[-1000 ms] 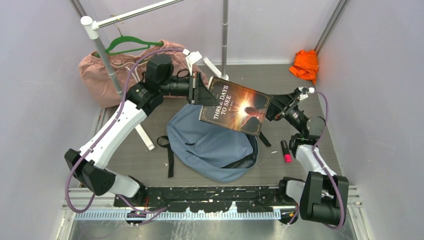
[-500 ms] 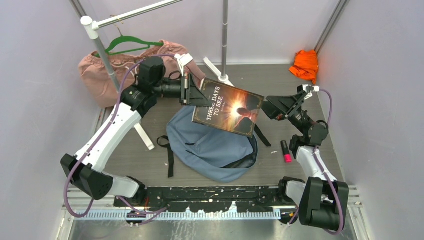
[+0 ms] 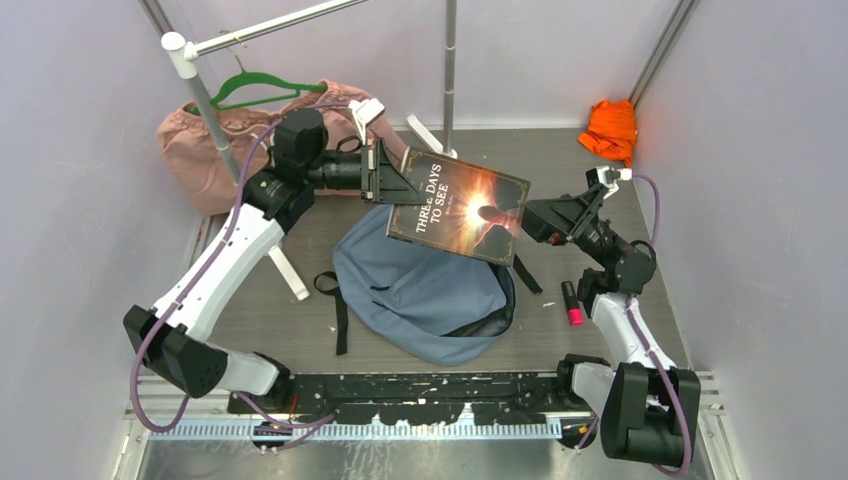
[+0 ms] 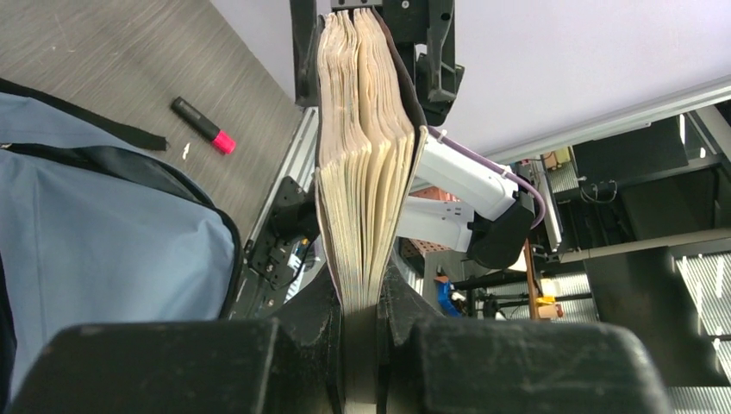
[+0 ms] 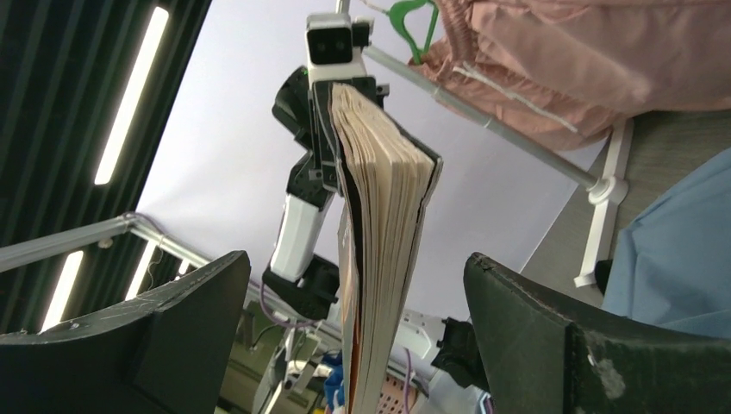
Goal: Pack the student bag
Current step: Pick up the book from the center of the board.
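Note:
A dark-covered book (image 3: 458, 208) titled "Three Days to See" hangs in the air above the student bag (image 3: 420, 290), a dusty-blue backpack lying on the table. My left gripper (image 3: 385, 185) is shut on the book's left edge; its page block (image 4: 366, 172) rises from between the clamped jaws (image 4: 369, 293). My right gripper (image 3: 527, 218) is at the book's right edge, open. In the right wrist view its fingers (image 5: 185, 319) stand wide on either side of the book (image 5: 384, 233) without touching it.
A pink-tipped highlighter (image 3: 572, 303) lies right of the bag. An orange cloth (image 3: 610, 128) sits in the back right corner. A pink garment (image 3: 215, 140) on a green hanger (image 3: 262, 88) hangs by the white rack pole (image 3: 205, 95) at the back left.
The left gripper carried the book a little left and back, then levelled it. The right gripper followed and now straddles the book's right edge, jaws still wide.

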